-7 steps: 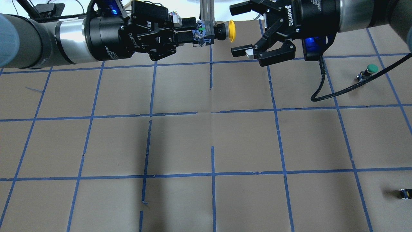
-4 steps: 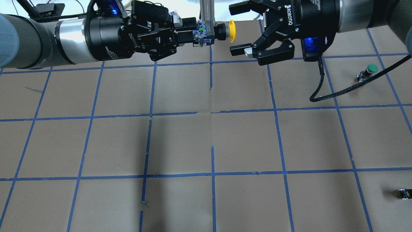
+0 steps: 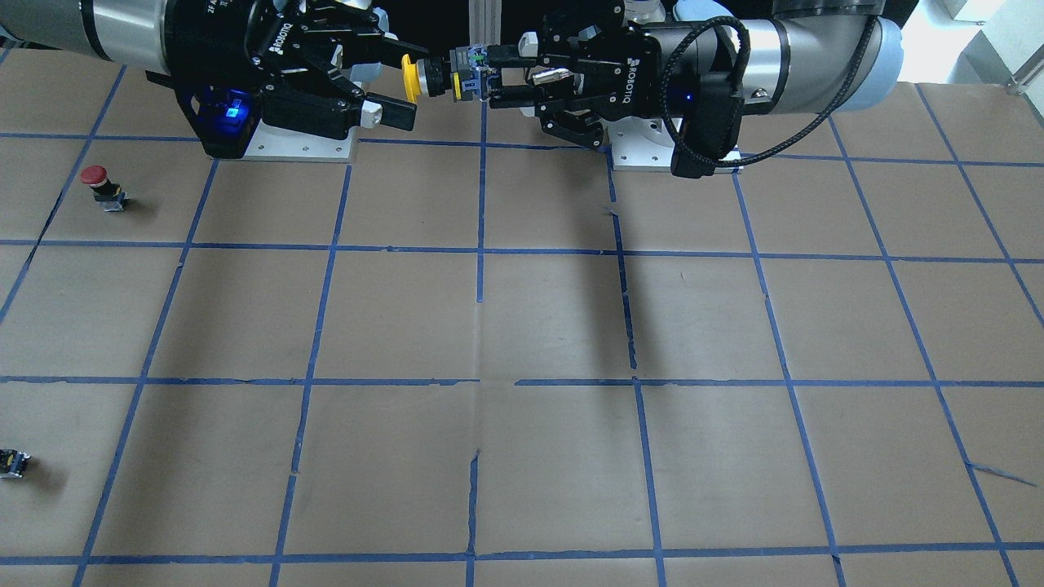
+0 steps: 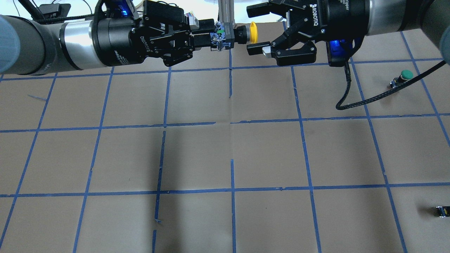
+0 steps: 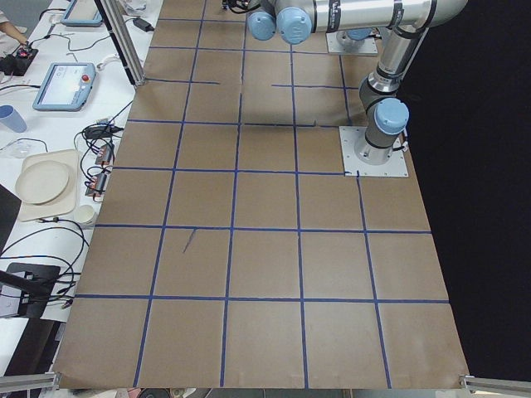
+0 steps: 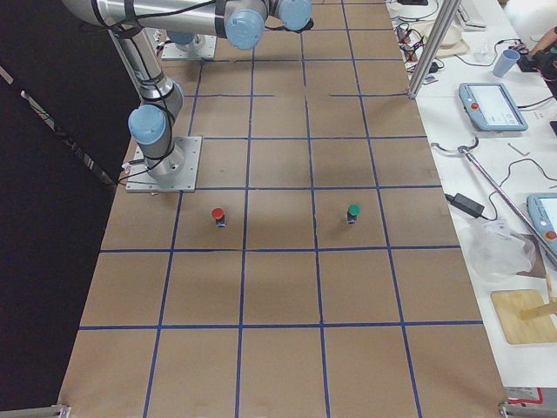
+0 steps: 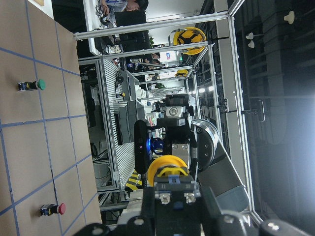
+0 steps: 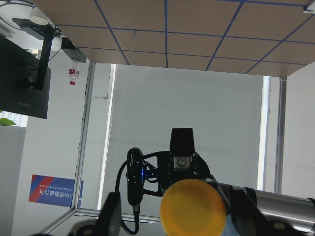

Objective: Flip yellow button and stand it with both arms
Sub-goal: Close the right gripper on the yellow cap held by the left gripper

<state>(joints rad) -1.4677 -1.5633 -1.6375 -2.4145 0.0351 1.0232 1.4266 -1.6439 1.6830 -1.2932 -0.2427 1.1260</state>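
The yellow button (image 4: 252,31) is held in the air over the table's far edge, lying sideways with its cap toward my right arm. My left gripper (image 4: 212,32) is shut on its black-and-grey contact block; it also shows in the front-facing view (image 3: 492,73). My right gripper (image 4: 250,30) is open, one finger on each side of the yellow cap, not touching it. In the front-facing view the cap (image 3: 410,79) sits between the right gripper's (image 3: 412,84) fingers. The right wrist view shows the cap (image 8: 193,207) close up, head on.
A green-capped button (image 4: 405,76) stands at the far right of the brown taped table (image 4: 228,154). A red-capped button (image 3: 102,186) stands near the right arm's base. Its dark body shows at the right edge of the top view. The right arm's cable (image 4: 365,100) hangs above the table.
My right gripper has barely moved, still open, and its fingers still flank the yellow cap. My left gripper and the button have stayed still.
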